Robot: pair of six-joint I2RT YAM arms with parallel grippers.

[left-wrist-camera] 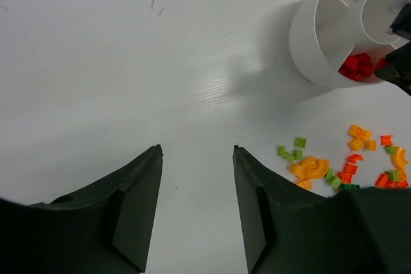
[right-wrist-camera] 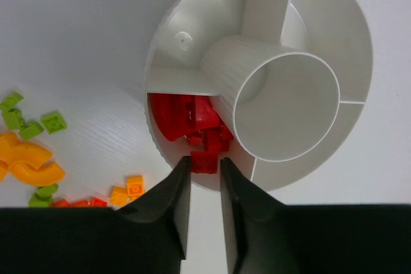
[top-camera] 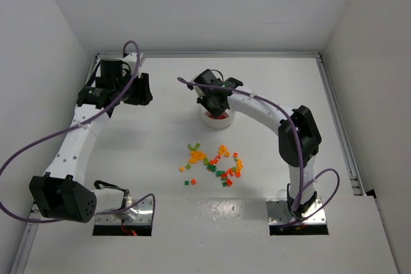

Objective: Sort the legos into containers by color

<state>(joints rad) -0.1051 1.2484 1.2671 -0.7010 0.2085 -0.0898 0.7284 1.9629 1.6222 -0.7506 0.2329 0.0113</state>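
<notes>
Delivery of a red brick seems to be the step in hand: the right gripper (right-wrist-camera: 204, 171) is hanging over the white dish (right-wrist-camera: 192, 24), and its fingers (right-wrist-camera: 176, 203) are pointing into the compartment at 7 o'clock of the round hub (right-wrist-camera: 286, 104). The fingers are standing only a narrow slit apart, and one red brick is sitting just at their tips. I cannot tell whether they are pinching it or whether it is lying free on the red bricks (right-wrist-camera: 186, 117) below. The left gripper (left-wrist-camera: 196, 152) is hovering over bare worktop (left-wrist-camera: 96, 62), at about 10 o'clock of the dish in the top view, with its fingers apart and holding nothing.

The dish is standing near the middle of the worktop, a little toward the far side. It is low, round and white, and thin walls are dividing it into wedges. Only one wedge is showing bricks, all red; the other wedges that I can see are looking bare. The loose legos (top-camera: 215, 162) are lying at 6 o'clock of the dish, near it but not touching: a small scatter of orange, green and red pieces, a few of them curved.

I am judging the sorting as hardly begun. The next move is calling for a clean release and a lift straight up past the rim. After that comes a reach to the scatter for one single brick, which is asking for a fine pinch, because many neighbours are touching
</notes>
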